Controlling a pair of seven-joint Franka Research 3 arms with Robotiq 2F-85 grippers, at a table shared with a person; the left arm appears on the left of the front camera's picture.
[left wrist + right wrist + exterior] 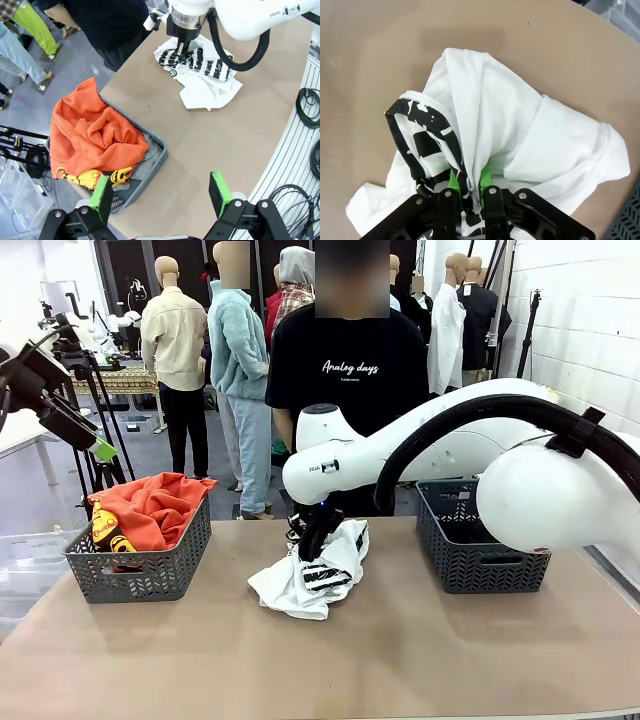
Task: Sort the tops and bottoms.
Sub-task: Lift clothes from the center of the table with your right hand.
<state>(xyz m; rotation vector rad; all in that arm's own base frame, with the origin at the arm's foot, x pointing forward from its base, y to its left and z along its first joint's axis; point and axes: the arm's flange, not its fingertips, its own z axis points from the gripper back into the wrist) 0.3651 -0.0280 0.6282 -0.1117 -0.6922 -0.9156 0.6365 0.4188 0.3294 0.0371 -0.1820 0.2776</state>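
Observation:
A white top with black print (312, 580) lies crumpled mid-table. My right gripper (312, 552) points down into it and is shut on a fold of its fabric. The right wrist view shows the white top (515, 130) pinched between the green pads of that gripper (467, 180). An orange top with yellow graphic (150, 505) fills the left basket (140, 575), with a bit of light grey top (148, 156) under it. My left gripper (162, 192) hangs open above that basket's near corner, holding nothing. A black garment, likely bottoms, lies in the right basket.
A second dark grey basket (480, 550) stands at the right of the table. A person in a black T-shirt (350, 370) stands at the far edge behind the white top. Cables (307, 105) lie off the table's side.

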